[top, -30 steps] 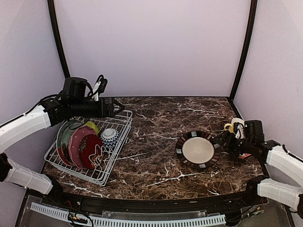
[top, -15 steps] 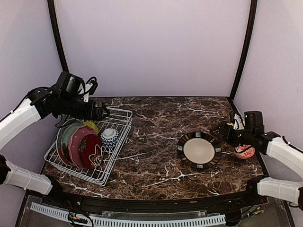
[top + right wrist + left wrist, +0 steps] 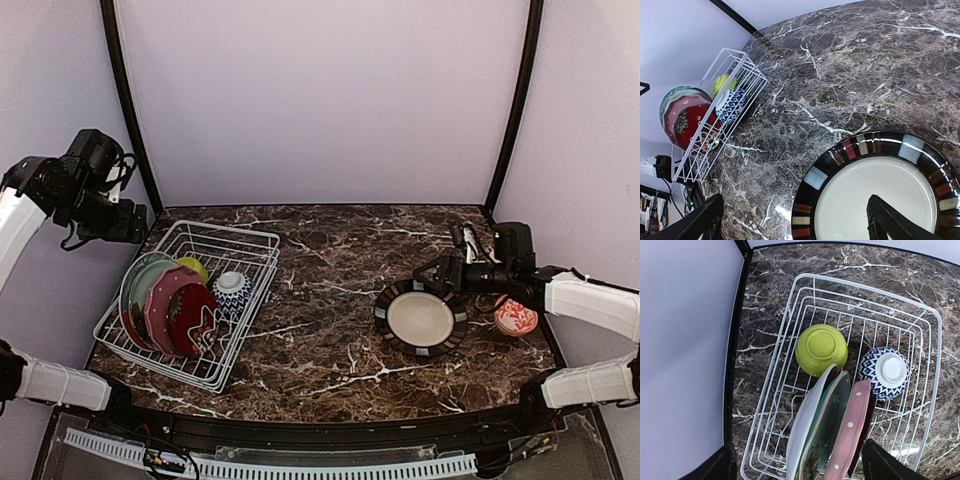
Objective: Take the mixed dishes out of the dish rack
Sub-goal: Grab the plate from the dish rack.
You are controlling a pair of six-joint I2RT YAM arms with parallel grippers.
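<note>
White wire rack (image 3: 880,325), glossy marbled table (image 3: 330,320)

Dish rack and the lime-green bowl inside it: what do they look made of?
Dish rack: thin white rods, likely coated metal wire, semi-gloss. Lime-green bowl: smooth, evenly coloured, with a foot ring; probably glazed ceramic, though plastic cannot be ruled out.

**Dish rack** (image 3: 880,320), white wire: one.

**Plates standing in the rack:** at least three.
- one pale green plate (image 3: 807,430)
- one teal plate (image 3: 832,425)
- one pink-rimmed plate (image 3: 852,435)
- they overlap, so a fourth cannot be ruled out

**Bowls in the rack:** two.
- one lime-green bowl (image 3: 821,349)
- one blue-and-white bowl (image 3: 885,371)

**On the desk** (image 3: 330,300): at least three.
- one dark-rimmed plate (image 3: 420,317)
- one red-and-white bowl (image 3: 515,316), near the right edge
- one yellow-handled cup, mostly hidden behind the right gripper
</note>
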